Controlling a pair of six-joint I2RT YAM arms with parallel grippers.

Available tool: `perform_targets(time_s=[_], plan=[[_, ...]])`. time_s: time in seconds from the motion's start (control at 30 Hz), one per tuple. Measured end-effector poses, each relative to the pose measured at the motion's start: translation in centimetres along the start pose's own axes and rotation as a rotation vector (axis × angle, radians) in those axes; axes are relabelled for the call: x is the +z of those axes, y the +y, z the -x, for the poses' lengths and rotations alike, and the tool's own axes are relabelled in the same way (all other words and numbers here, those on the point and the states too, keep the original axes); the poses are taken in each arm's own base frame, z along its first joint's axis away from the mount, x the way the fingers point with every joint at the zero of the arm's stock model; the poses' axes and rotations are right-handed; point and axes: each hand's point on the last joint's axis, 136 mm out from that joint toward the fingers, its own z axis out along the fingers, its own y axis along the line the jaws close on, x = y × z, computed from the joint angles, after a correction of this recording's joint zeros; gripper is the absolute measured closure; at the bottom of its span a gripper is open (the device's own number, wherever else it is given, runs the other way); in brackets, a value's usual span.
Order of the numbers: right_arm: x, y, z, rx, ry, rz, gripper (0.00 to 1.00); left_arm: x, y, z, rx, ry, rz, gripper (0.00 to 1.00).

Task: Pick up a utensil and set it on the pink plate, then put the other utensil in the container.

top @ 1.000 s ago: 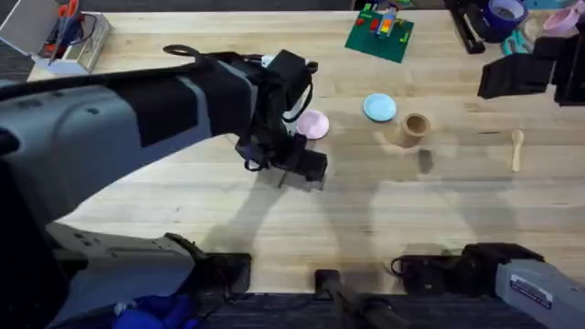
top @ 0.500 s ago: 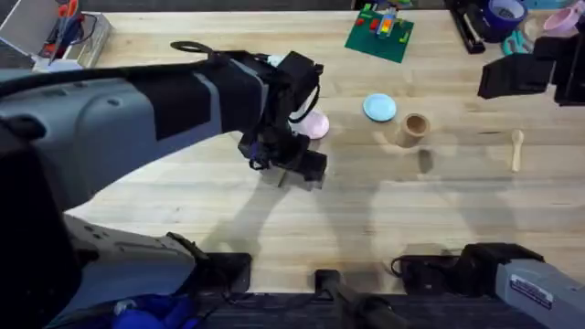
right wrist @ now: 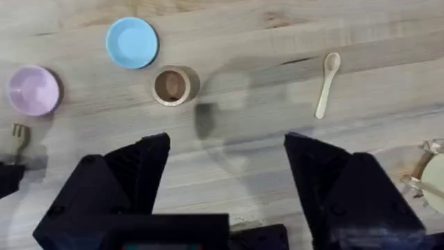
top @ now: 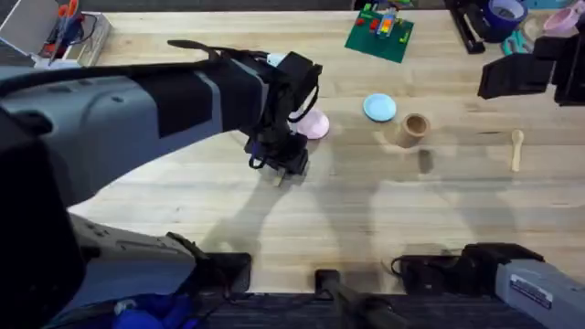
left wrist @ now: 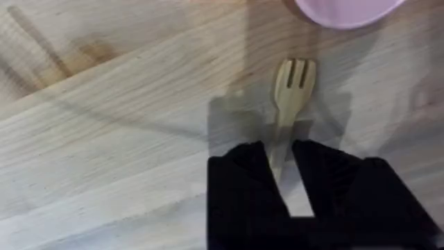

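Note:
The pale wooden fork (left wrist: 293, 85) lies on the table just short of the pink plate (top: 315, 123), tines toward the plate. My left gripper (left wrist: 279, 154) is down at the table with its black fingers (left wrist: 239, 177) still closing on either side of the fork's handle. The wooden spoon (top: 517, 149) lies far right, and the tan cup (top: 414, 128) stands between it and the pink plate. My right gripper (right wrist: 227, 142) hangs high over the right side, wide open and holding nothing. Its view takes in the cup (right wrist: 171, 85), the spoon (right wrist: 327, 75) and the pink plate (right wrist: 32, 90).
A light blue plate (top: 379, 107) sits behind the cup. A green brick board (top: 379, 32) lies at the back. A clear box of pens (top: 64, 37) stands back left, with tape and clutter (top: 503, 16) back right. The left arm (top: 137, 100) spans the left half.
The left gripper's fingers have drawn together around the fork's handle, so its dark outline at the table is narrower. The right arm, spoon, cup and plates have stayed put.

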Motion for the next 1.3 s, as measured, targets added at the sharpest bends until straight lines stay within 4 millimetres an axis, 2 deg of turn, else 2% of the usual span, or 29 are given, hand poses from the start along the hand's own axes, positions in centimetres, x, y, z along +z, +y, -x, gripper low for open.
perform_targets(time_s=[0.1, 0.3, 0.43, 1.3], plan=[[0.00, 0.00, 0.00, 0.000, 0.000, 0.000, 0.005, 0.00, -0.29, 0.06, 0.000, -0.001, -0.016, 0.815], [0.00, 0.00, 0.00, 0.000, 0.000, 0.000, 0.005, 0.00, -0.40, 0.06, 0.001, -0.001, -0.022, 0.839], [0.00, 0.00, 0.00, 0.000, 0.000, 0.000, 0.005, -0.06, -0.61, 0.08, 0.001, -0.001, -0.035, 0.944], [0.00, 0.00, 0.00, 0.000, 0.000, 0.000, 0.005, -0.26, 0.01, -0.23, -0.079, 0.049, -0.031, 0.960]])
